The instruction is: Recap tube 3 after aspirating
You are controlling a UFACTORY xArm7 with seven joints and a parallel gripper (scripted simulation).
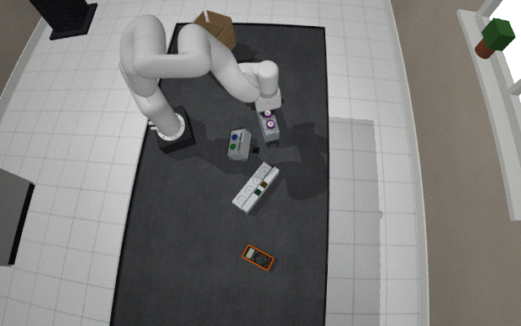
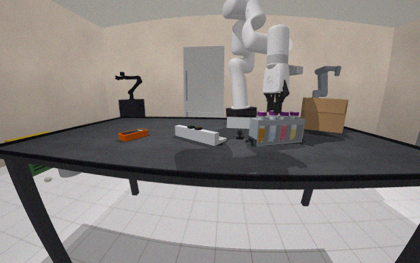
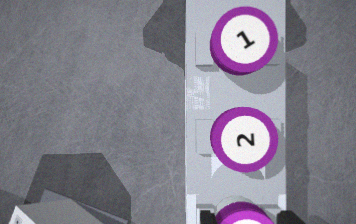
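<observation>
Gripper (image 2: 275, 109) is down over the decapping station (image 2: 276, 138), fingers pinched on the cap of tube 3 (image 3: 243, 214); in the wrist view that purple cap is cut off at the bottom edge, w/ a dark fingertip (image 3: 207, 217) against its left side and another on its right. Cap sits on its tube in the rack, not lifted as far as can be told. Caps 1 (image 3: 244, 40) and 2 (image 3: 244, 139) are on their tubes, numbers readable, purple rims, white tops. From the exterior view the station's clear front shows 4 tubes w/ liquid: orange (image 2: 261, 133) at left, then pale blue (image 2: 272, 133), pink-red (image 2: 283, 132), yellow (image 2: 293, 131) at right; 4 purple caps in a row on top, the arm coming down on the 2nd from left in that view. Cap tray (image 1: 248, 197) lies nearer the table's middle, apart from the station; its round nests look unfilled, and 2 small lamps sit on it, one amber-brown (image 1: 264, 184), one dark green (image 1: 257, 191), neither clearly lit. Key housing (image 1: 240, 148) stands just left of the station in the top view, w/ blue key (image 1: 234, 136) and green key (image 1: 232, 146) on top. Orange multimeter (image 1: 258, 257) lies well apart toward the near end of the table (image 1: 189, 273). Cardboard box (image 2: 323, 114) at the far end, contents can't be seen.
</observation>
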